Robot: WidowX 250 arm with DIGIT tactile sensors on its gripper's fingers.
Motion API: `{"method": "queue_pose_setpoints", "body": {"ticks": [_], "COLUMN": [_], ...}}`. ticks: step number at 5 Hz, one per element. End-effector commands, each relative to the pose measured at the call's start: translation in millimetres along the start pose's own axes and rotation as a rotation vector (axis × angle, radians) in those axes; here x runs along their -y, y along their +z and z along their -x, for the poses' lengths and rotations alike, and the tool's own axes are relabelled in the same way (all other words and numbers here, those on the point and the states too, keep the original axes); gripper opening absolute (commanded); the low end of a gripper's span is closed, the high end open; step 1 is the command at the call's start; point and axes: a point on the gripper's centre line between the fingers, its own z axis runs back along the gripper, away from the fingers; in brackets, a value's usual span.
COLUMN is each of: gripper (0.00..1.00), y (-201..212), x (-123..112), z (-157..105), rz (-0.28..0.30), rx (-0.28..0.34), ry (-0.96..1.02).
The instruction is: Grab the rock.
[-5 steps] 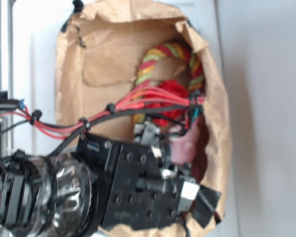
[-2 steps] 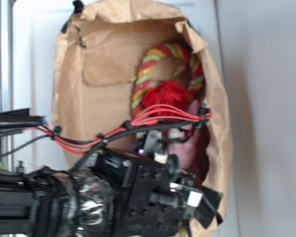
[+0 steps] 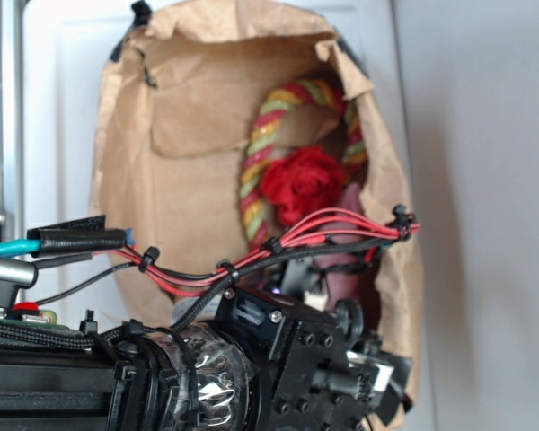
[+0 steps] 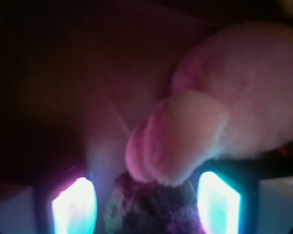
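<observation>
Brown paper bag point(image 3: 189, 180) now more exposed than a second ago: arm dropped lower in the exterior view, cable bundle point(image 3: 278, 247) sagging below the red fabric rose point(image 3: 302, 182), which is uncovered again inside the rope ring point(image 3: 260, 162). Reads as a descent into the bag's near corner, closing on the target.

Seen from the wrist: gripper point(image 4: 146, 202) spread, both fingers point(image 4: 73, 207) glowing pale either side of the rock point(image 4: 154, 207), a dark speckled lump at the bottom edge, between them but not visibly touched. Pink plush bunny point(image 4: 224, 112) just above, one paw resting against or over the rock's top; cannot tell which.

Hidden or unclear: rock absent from the exterior view, blocked by the wrist housing; its lower half cut off; wrist picture dim and blurred; fingertips in frame but washed out by glare.
</observation>
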Motion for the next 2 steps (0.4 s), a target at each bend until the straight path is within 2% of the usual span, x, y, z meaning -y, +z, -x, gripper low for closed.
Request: {"method": "queue_pose_setpoints", "body": {"ticks": [1, 2], "gripper": [0.00, 0.00], "y": [10.4, 18.6], "x": [4.0, -8.3], "z": [-9.1, -8.3], "rz": [-0.006, 0.001], "rx": [0.051, 0.047], "ry": [0.009, 0.042]}}
